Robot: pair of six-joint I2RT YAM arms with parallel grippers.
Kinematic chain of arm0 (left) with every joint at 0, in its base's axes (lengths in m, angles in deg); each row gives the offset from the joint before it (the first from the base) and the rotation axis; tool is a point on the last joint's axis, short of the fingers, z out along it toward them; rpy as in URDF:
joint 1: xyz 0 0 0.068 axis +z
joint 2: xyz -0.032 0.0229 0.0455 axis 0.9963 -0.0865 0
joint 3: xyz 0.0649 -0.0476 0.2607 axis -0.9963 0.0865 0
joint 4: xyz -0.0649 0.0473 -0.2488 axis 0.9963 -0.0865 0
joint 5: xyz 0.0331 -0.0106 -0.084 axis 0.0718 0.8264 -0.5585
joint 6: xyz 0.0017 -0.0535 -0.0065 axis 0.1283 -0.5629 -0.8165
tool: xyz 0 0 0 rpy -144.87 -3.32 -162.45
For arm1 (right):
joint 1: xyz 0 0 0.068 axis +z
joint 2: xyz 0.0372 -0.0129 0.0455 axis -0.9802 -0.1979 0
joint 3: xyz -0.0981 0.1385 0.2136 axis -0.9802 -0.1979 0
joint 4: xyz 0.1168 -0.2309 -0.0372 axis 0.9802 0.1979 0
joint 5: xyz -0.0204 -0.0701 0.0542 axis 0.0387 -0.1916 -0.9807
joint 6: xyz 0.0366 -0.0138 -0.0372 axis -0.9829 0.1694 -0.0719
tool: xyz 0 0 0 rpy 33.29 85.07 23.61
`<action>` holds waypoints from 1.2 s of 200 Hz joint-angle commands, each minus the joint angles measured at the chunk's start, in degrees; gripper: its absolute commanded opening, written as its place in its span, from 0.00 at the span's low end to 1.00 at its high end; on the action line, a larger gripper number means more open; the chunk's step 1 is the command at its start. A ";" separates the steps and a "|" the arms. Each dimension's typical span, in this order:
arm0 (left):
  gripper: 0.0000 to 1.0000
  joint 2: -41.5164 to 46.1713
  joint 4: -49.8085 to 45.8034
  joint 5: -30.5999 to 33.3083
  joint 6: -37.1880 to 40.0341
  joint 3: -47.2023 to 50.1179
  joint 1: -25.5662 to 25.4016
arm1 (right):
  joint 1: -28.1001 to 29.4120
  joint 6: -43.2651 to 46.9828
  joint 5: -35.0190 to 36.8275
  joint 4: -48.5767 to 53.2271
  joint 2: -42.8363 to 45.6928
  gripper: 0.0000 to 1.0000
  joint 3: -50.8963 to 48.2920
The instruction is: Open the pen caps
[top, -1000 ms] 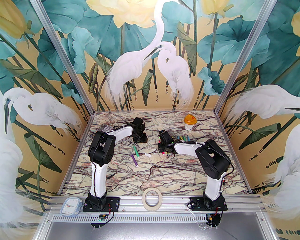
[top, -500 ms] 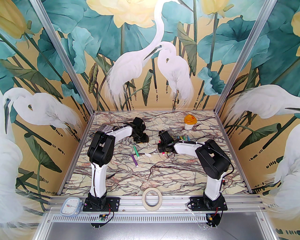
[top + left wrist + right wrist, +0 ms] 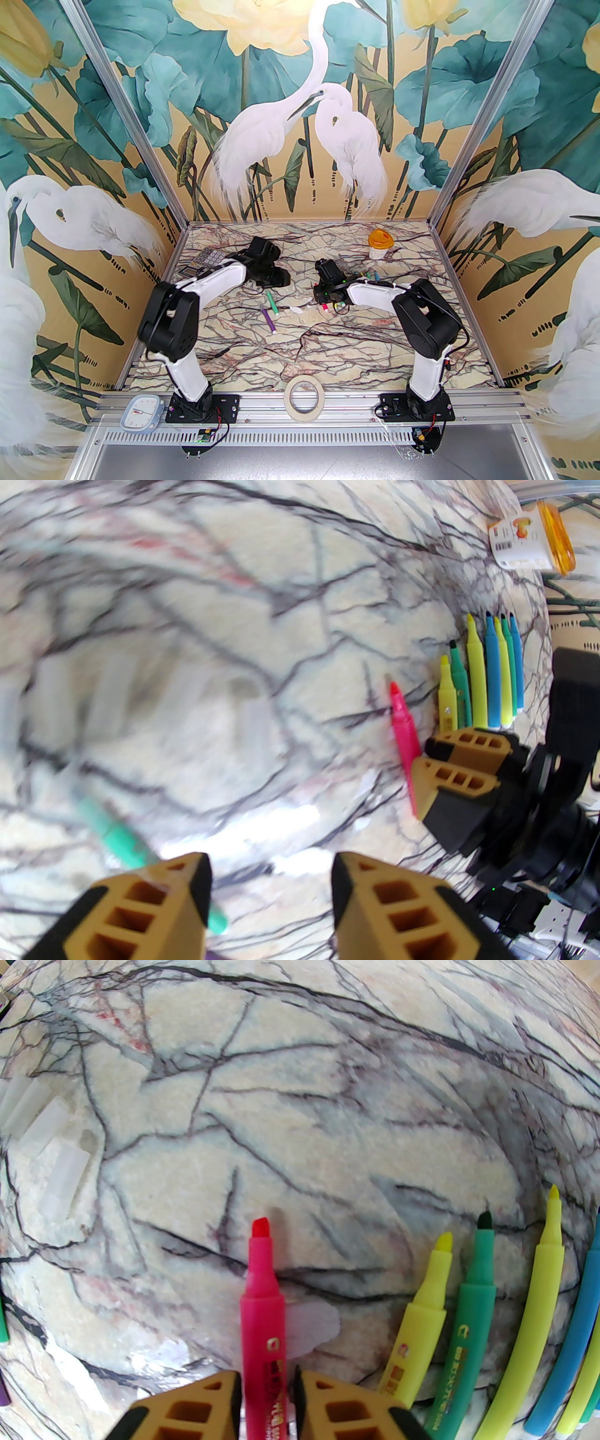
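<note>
While in right gripper [image 3: 267, 1384], pink pen [image 3: 260, 1297] (uncapped)

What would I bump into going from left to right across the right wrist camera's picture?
clear pen caps → pink pen → short yellow pen → green pen → long yellow pen → blue pen
</note>
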 commanded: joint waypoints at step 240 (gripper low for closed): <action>0.84 37.49 18.02 5.68 -8.14 37.54 23.05 | 14.31 7.21 -5.74 32.33 -27.92 0.45 48.57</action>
